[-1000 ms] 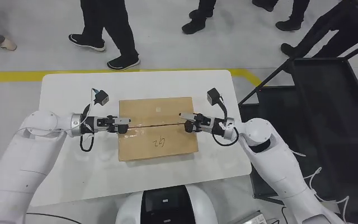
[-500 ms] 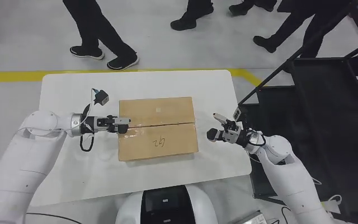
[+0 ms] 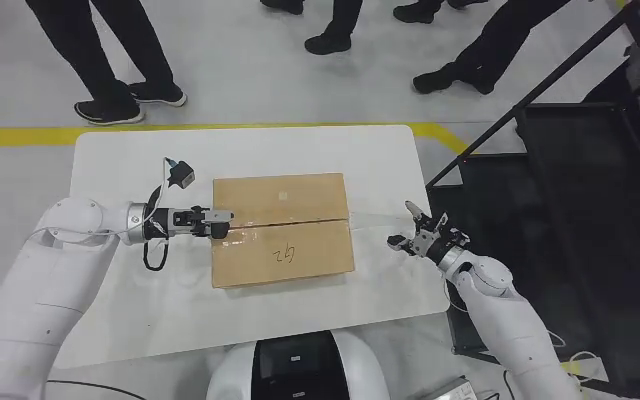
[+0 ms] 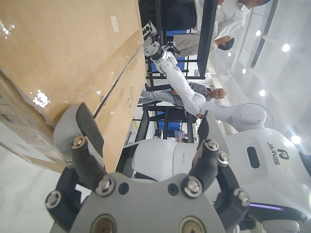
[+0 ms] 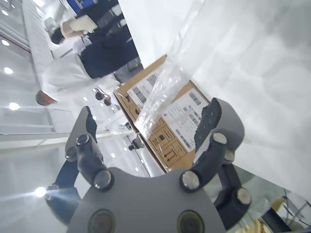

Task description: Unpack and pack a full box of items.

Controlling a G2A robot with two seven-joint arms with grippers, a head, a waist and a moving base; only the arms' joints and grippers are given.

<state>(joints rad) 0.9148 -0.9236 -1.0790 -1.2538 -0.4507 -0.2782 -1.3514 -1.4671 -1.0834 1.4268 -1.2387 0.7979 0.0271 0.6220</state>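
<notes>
Top view: box centred on table, flaps shut. Left gripper spread open at its left end, by the seam. Right gripper also open, withdrawn from the right end to the table edge, clear tape stretched between (left arm unmoved). Left wrist view: one pad against cardboard. Right wrist view: tape unpinched. Stiff, likely heavy when full; take by opposite ends.

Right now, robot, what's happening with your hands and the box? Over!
Left hand open, at one end of the box. Right hand open, apart from it. Flaps shut. Loose clear tape trails from the seam toward that hand.
</notes>
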